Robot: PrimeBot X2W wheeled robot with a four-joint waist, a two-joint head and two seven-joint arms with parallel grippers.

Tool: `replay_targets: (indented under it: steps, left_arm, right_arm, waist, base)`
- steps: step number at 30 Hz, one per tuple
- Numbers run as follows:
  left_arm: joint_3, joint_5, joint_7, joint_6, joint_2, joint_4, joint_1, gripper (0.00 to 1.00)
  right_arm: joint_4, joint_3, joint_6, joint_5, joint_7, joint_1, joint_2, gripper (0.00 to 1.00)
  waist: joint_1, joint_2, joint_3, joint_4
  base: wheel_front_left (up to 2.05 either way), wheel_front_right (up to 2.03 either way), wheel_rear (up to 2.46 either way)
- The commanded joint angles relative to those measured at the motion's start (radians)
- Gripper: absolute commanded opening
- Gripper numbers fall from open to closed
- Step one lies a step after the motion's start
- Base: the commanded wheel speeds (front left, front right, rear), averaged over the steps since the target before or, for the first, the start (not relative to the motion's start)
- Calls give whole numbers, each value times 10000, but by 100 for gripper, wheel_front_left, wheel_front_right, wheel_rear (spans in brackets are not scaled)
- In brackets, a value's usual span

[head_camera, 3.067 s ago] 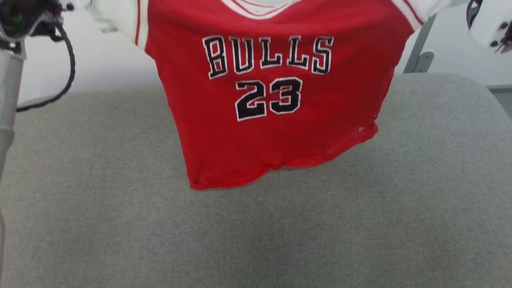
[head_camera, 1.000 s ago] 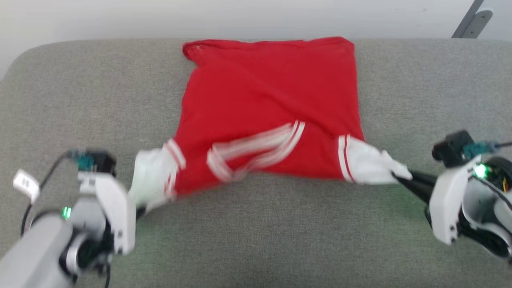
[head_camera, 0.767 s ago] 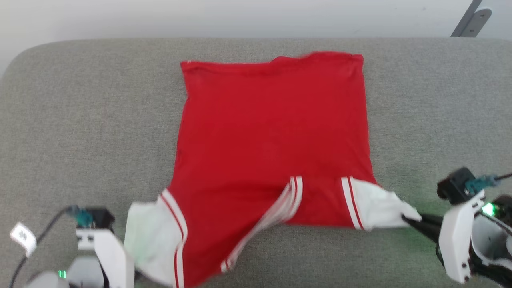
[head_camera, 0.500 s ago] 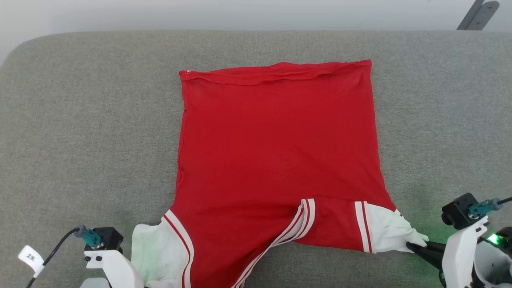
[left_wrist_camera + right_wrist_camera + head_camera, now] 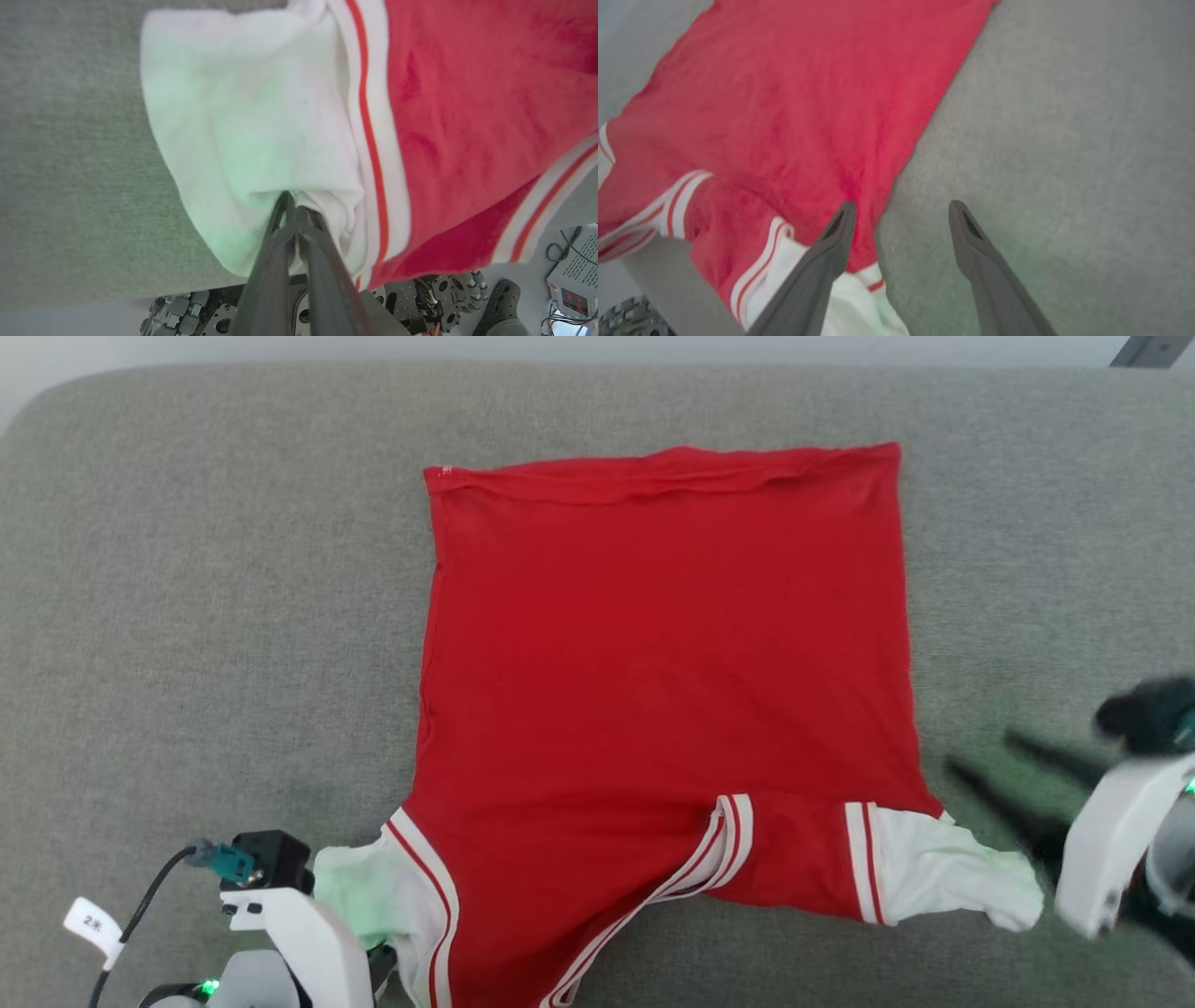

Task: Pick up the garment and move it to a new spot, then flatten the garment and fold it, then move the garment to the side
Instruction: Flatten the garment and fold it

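Jersey (image 5: 667, 681) lies spread plain side up on the grey fabric-covered table (image 5: 205, 616), hem farthest from the robot. Left gripper (image 5: 293, 205) jaws pinch one white sleeve (image 5: 243, 116), probably to tug it flat; right gripper (image 5: 901, 214) jaws stand spread, empty, beside the other sleeve (image 5: 952, 877).

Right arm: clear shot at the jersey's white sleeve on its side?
Probably yes. The right tool is open just beside that sleeve, which lies loose on the grey cushion with nothing between.
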Motion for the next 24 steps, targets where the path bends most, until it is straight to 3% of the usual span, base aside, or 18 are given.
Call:
replay_targets:
  steps: [1,7,12,24]
  left_arm:
    - [-11,55,-75,-50,-96,-100,-212,0]
    - [-148,199,-70,-206,-367,-166,-630,0]
    - [-429,431,21,-468,-720,-20,-1248,0]
    - [-1018,664,146,-1093,-1513,628,-2277,0]
  right_arm:
    - [-264,-639,-9,-312,171,-295,523,100]
    - [-221,-1850,-7,-1507,770,-1563,1692,100]
    - [1177,-2079,-9,-2375,1093,-3335,2279,100]
    - [6180,-1941,-9,-3494,1776,-6848,2062,100]
  waist:
    - [0,0,174,127]
    - [0,0,603,521]
    - [0,0,1005,1053]
    - [0,0,1684,2423]
  base:
    - [0,0,0]
    - [0,0,0]
    - [0,0,0]
    - [0,0,0]
